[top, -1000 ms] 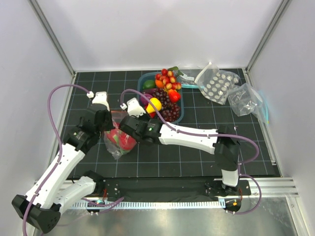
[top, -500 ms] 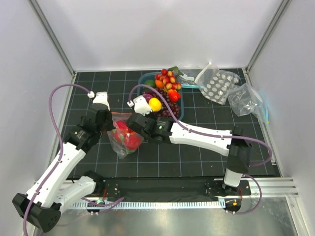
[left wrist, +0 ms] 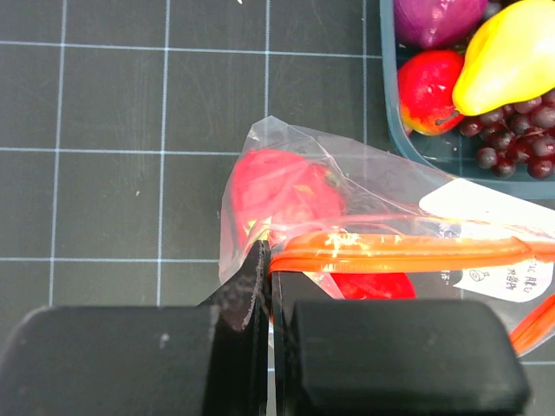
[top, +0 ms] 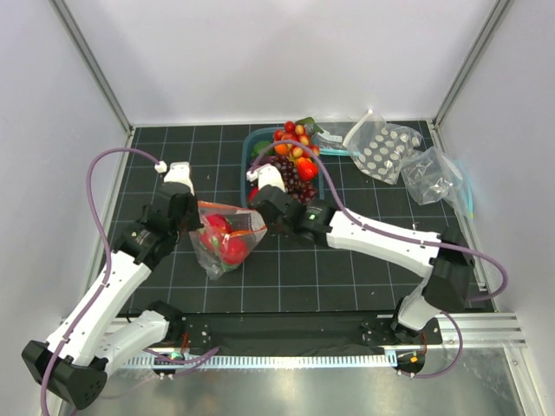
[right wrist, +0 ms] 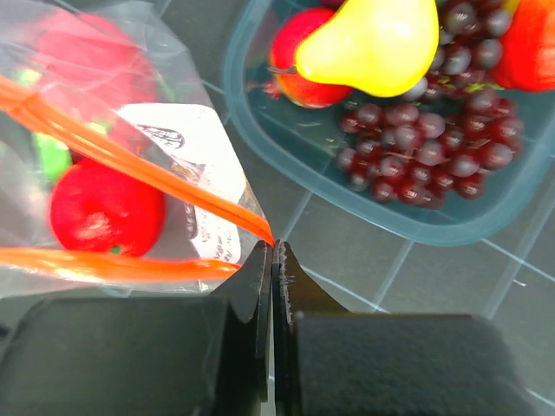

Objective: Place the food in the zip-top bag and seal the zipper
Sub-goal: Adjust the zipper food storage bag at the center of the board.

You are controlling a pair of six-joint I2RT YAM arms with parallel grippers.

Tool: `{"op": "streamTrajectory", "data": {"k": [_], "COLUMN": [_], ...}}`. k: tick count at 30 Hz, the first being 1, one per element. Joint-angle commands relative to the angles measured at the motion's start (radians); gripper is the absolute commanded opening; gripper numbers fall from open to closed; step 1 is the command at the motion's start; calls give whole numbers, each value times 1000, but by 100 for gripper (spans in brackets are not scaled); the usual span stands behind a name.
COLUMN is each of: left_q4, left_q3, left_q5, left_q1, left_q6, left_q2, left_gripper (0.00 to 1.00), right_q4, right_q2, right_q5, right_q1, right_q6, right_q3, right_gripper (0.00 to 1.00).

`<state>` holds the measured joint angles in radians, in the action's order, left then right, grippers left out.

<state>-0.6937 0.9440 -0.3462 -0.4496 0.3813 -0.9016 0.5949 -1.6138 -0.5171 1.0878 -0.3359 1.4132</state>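
Note:
The zip-top bag (top: 217, 260) is held up over the black mat with red food (top: 231, 250) inside it. My left gripper (top: 198, 220) is shut on the left end of the orange-red zipper (left wrist: 399, 250), as the left wrist view (left wrist: 267, 256) shows. My right gripper (top: 261, 218) is shut on the zipper's other end, seen in the right wrist view (right wrist: 273, 248). The two zipper strips (right wrist: 156, 178) stand apart near the white label (right wrist: 186, 143). More food lies in the teal tub (top: 323, 192): a yellow pear (right wrist: 373, 43), a red fruit (left wrist: 429, 82) and dark grapes (right wrist: 416, 165).
A clear pouch with white discs (top: 381, 149) and a clear pouch with a teal-blue strip (top: 438, 178) lie at the back right. The tub stands just behind the right gripper. White walls close the mat on three sides.
My right arm has swung to the right, drawing its end of the bag toward the tub. The bag now stretches between both grippers. The left arm has barely moved.

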Motion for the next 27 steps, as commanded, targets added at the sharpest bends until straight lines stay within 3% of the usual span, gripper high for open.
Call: {"op": "streamTrajectory", "data": {"k": [1,8,16,23,27], "left_q4": [5,20,54,85,97], "left_q3": [29,27,22,18,15], "left_q5": [-24,36,168,253,285], "left_q1": [5,6,6,6,6], "left_q6": [-5,-7,-10,-9,-13], "left_q2": [3,6,24,59,82], "left_gripper": [0,0,0,0,0], "right_q4": [-102,-446,-729,-859,-885], "right_q2": [124,298,324,316,235], "right_q5": [190,486,555,618,654], "right_q1": [-78,-198,-210,-212,-215], "right_q6": [21,-15,-115,-169,-186], "right_q3": [-107,-333,-453,-494,-452], "right_gripper": [1,1,1,5,5]}}
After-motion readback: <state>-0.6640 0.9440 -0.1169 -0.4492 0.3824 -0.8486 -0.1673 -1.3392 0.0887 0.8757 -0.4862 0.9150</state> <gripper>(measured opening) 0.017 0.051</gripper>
